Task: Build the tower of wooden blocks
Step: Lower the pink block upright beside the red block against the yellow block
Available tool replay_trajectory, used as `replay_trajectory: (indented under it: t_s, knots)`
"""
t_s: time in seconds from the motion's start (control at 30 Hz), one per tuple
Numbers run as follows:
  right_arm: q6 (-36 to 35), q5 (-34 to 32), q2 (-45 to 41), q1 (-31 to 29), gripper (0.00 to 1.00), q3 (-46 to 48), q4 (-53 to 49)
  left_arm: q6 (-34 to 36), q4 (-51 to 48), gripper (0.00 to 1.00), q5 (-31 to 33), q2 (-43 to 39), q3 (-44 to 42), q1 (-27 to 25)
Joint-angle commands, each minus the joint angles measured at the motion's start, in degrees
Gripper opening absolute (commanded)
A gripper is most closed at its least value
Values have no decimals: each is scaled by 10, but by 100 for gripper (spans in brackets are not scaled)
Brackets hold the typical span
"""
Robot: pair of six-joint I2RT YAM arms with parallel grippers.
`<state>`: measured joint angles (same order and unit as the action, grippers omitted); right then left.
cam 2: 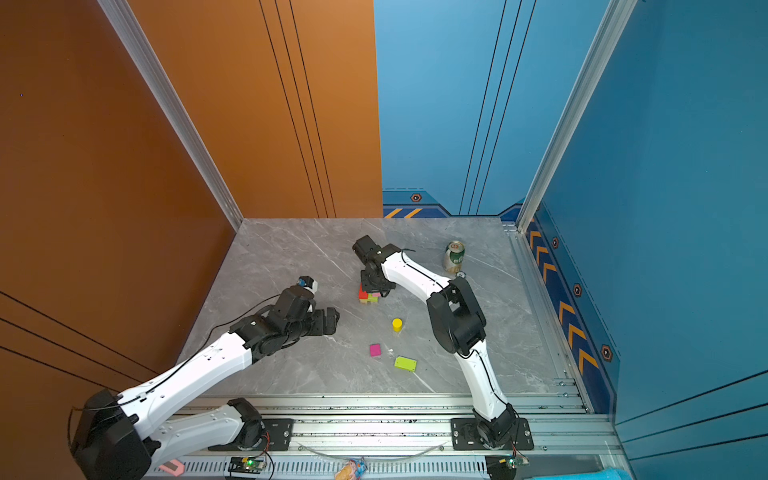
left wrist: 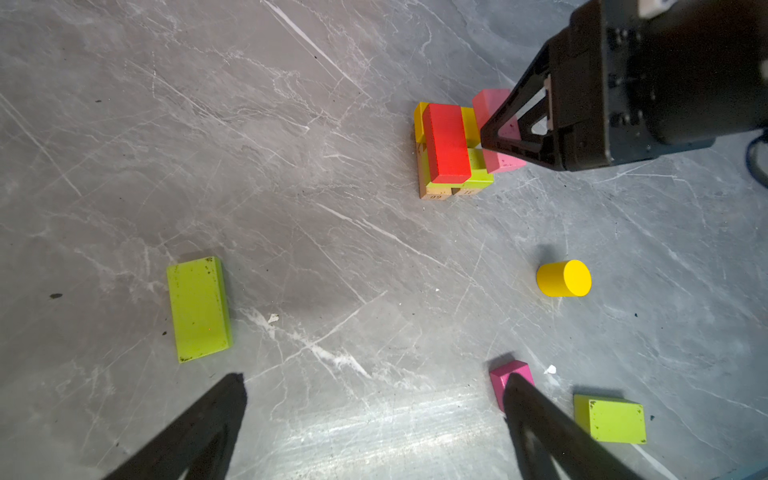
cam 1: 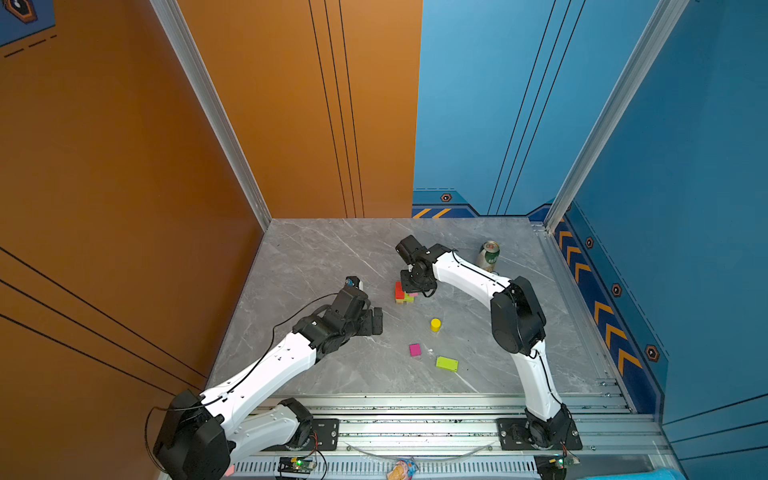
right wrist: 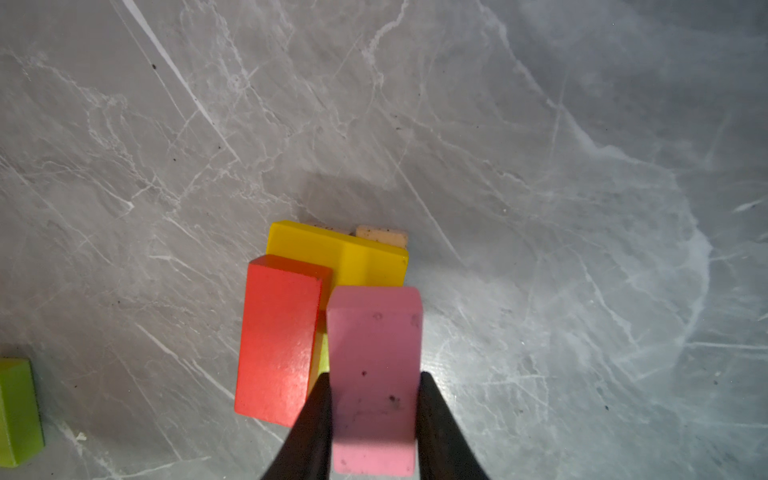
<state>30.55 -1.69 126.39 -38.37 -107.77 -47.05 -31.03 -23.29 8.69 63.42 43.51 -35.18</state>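
The tower (cam 1: 402, 296) (cam 2: 366, 296) stands mid-table: tan bars (left wrist: 434, 192) lowest, then a yellow block (right wrist: 340, 253) and a lime-green block (left wrist: 478, 176), with a red block (left wrist: 446, 143) (right wrist: 278, 336) on top. My right gripper (right wrist: 374, 376) is shut on a pink block (right wrist: 374, 332) (left wrist: 505, 160) right beside the red one; I cannot tell whether it rests on the stack. My left gripper (left wrist: 374, 378) (cam 1: 376, 320) hovers open and empty to the tower's left. Loose in front lie a yellow cylinder (cam 1: 435, 324) (left wrist: 565, 278), a magenta cube (cam 1: 414, 349) (left wrist: 509, 374) and a lime-green slab (cam 1: 446, 363) (left wrist: 611, 419).
Another lime-green block (left wrist: 199, 309) (right wrist: 18, 411) lies on the table, hidden in both top views. A green-white can (cam 1: 489, 255) (cam 2: 454, 257) stands at the back right behind the right arm. A pink knife (cam 2: 172, 467) and a snack packet (cam 1: 401, 469) lie on the front rail.
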Motion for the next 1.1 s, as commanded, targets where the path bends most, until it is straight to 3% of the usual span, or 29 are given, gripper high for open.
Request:
replay_trajectory:
  t_s: [0.0,1.07]
  knots:
    - [11,-3,14,-5,31,-19,-24,8,6,98,-10,-8,-9,8]
    - [23,9,31,-8,33,-37,-38,6,7,98,-9,-14,-14,16]
